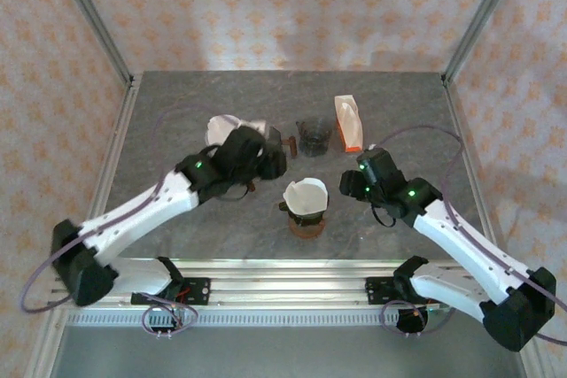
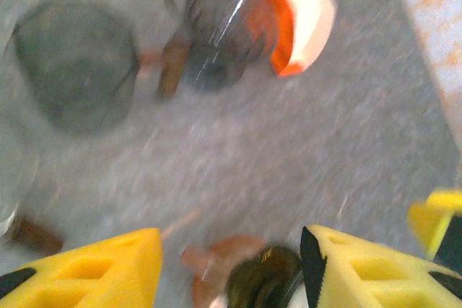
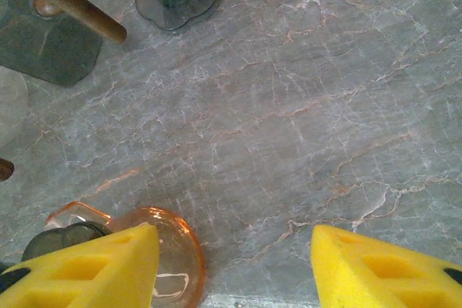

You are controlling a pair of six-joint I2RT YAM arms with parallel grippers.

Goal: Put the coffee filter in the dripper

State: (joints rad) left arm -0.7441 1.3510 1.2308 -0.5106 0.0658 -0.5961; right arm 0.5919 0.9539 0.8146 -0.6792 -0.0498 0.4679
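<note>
The white coffee filter stands open-mouthed in the top of an amber glass dripper at the middle front of the table. My left gripper hovers just left of and behind it, fingers apart with nothing between them. The left wrist view is blurred; the left gripper frames the amber and dark dripper at the bottom edge. My right gripper is to the right of the filter. In its wrist view the right gripper stands open over bare table, the dripper's amber glass beside the left finger.
A grey ribbed glass vessel stands behind the filter, and an orange and white box stands to that vessel's right. A grey glass jug with a wooden handle stands left of the vessel. A pale object sits behind my left arm.
</note>
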